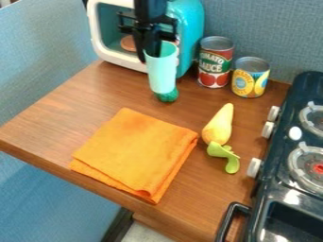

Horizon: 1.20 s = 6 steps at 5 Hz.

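Matt orange cloth [135,153] on smooth, faintly glossy wood [63,111]

Bare wood on the table [54,116] leaves a way left of the orange cloth [135,151] and between it and the toy microwave [189,28], while cans [215,64], a pear [219,126] and the stove [277,208] block the right.

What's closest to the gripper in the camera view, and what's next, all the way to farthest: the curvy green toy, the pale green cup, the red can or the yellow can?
From the gripper:
1. Pale green cup, right at it.
2. Red can, near the back wall.
3. Yellow can, on the stove side of the red one.
4. Curvy green toy, farther forward, near the stove.
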Motion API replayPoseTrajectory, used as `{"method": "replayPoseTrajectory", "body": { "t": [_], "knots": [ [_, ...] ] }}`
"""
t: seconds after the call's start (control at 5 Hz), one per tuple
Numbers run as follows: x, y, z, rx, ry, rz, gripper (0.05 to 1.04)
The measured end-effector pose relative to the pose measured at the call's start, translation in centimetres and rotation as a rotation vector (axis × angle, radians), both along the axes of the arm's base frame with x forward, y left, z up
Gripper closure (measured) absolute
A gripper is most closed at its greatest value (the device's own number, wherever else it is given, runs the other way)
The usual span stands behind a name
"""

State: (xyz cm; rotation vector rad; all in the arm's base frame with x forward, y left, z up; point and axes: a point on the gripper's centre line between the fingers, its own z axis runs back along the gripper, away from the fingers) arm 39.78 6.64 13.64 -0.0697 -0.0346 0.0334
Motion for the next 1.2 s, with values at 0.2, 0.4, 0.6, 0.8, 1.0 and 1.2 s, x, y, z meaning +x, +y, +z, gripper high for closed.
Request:
{"method": "replayPoseTrajectory", "body": {
  "t": [0.2,0.4,0.6,0.8,1.0,1.2],
  "knots": [
    [-1.4,2.9,0.4,0.008,0.049,0.047,0.984],
    [-2.4,8.0,1.1,0.03,0.052,0.125,0.984],
    [-4.1,12.2,-0.7,0.051,0.131,0.191,0.984],
    [-6.1,14.4,-2.1,0.029,0.171,0.215,0.984],
    [-7.6,14.8,-4.1,0.012,0.236,0.212,0.984],
    [-8.7,14.8,-5.1,0.022,0.296,0.172,0.984]
  ]
}}
